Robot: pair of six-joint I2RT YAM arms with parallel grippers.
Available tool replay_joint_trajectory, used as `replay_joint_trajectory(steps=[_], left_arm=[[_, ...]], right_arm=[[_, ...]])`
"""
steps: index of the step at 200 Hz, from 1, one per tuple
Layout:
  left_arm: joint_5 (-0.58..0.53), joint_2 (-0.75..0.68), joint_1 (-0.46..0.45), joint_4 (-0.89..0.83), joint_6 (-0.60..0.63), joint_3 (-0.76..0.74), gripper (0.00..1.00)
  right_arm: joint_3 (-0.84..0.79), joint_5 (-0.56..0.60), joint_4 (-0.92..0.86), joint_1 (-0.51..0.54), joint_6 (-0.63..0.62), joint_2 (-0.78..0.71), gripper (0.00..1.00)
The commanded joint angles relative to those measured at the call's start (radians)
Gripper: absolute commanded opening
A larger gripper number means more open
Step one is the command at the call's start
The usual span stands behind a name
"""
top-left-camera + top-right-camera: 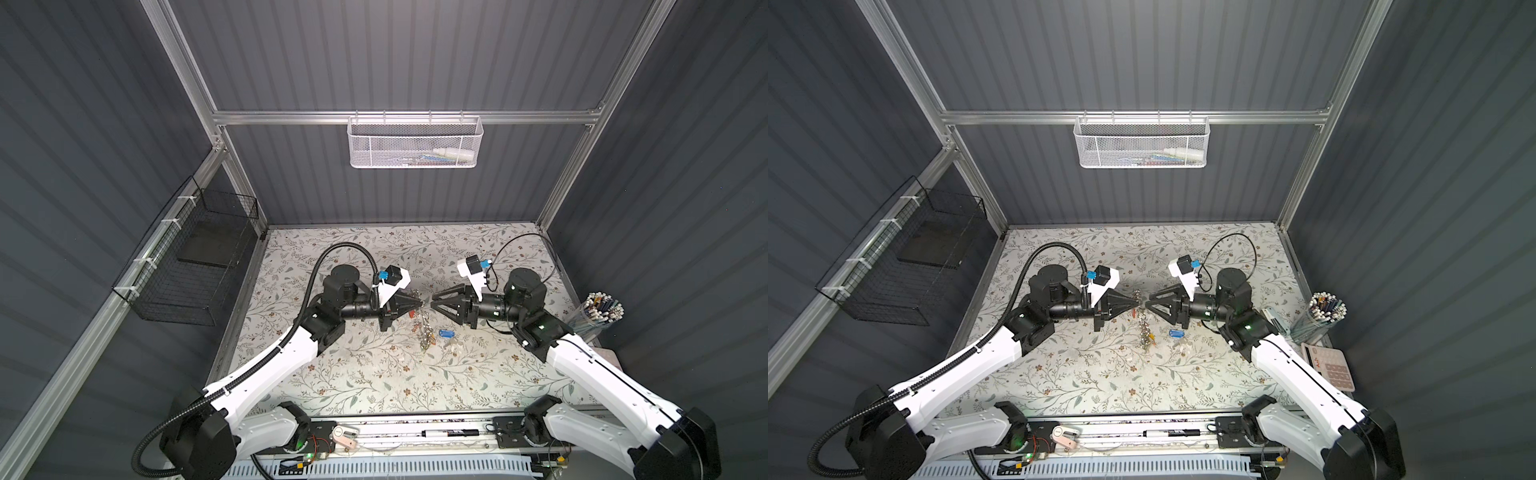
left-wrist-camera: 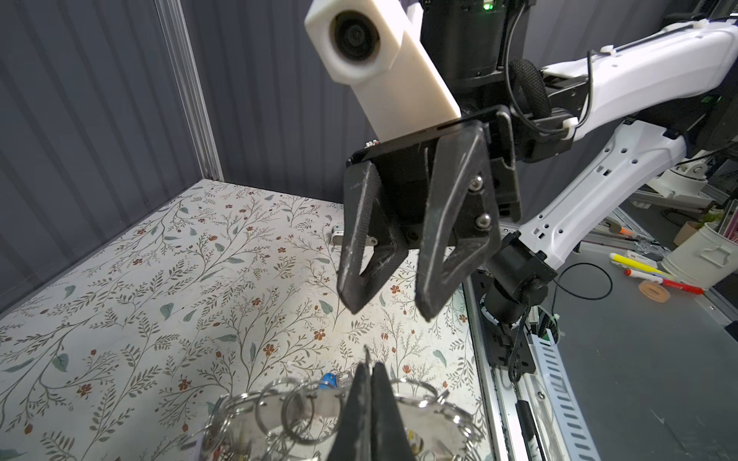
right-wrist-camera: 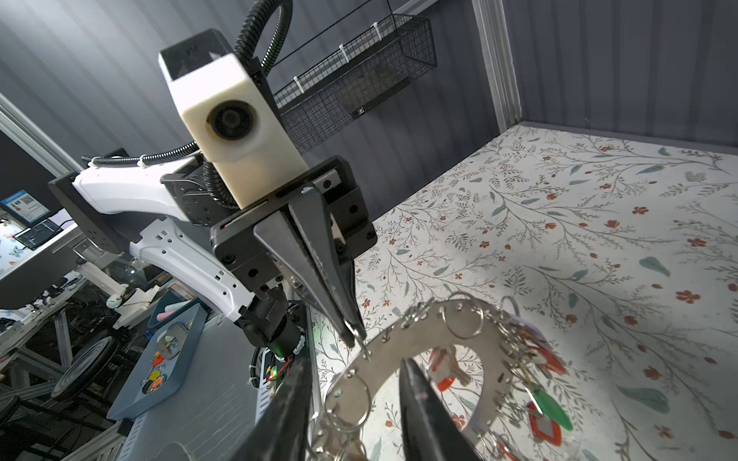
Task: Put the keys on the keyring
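Left claw (image 3: 357, 339): pinched together on the rim of the keyring (image 3: 423, 323), holding the grey plate clear of the desk (image 1: 374, 386) at its top edge. Small split rings (image 2: 275, 399) and coloured tags (image 3: 547, 403) dangle from the rim. Whether the lowest tags reach the desk cannot be told.

Right claw (image 2: 391, 311): fingers apart, nothing between them. It faces the left claw tip to tip and sits just short of the plate. The left wrist view shows bare desk between the 2.

The keys (image 1: 448, 337) lie flat on the desk, not yet on the plate. In both top views they sit just beside the hanging cluster, on the right arm's side, and nearer the robot's base than the 2 claws. The blue tag (image 1: 1176, 333) lies roughly parallel to the line joining the claws, with the silver keys bunched at its near edge.

Judgement: the right arm is nearer and free. To pick up, it would drop down and back toward its own base, closing across the tag's narrow width.
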Motion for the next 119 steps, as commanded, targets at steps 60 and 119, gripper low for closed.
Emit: replay_joint_trajectory(steps=[60,119], left_arm=[[0.159,0.058,0.026,0.144,-0.105,0.065,0.0],[0.16,0.065,0.026,0.142,-0.108,0.069,0.0]], right_arm=[[0.059,-0.035,0.009,0.018,-0.021,0.061,0.33],[0.064,-0.035,0.009,0.021,-0.027,0.074,0.18]])
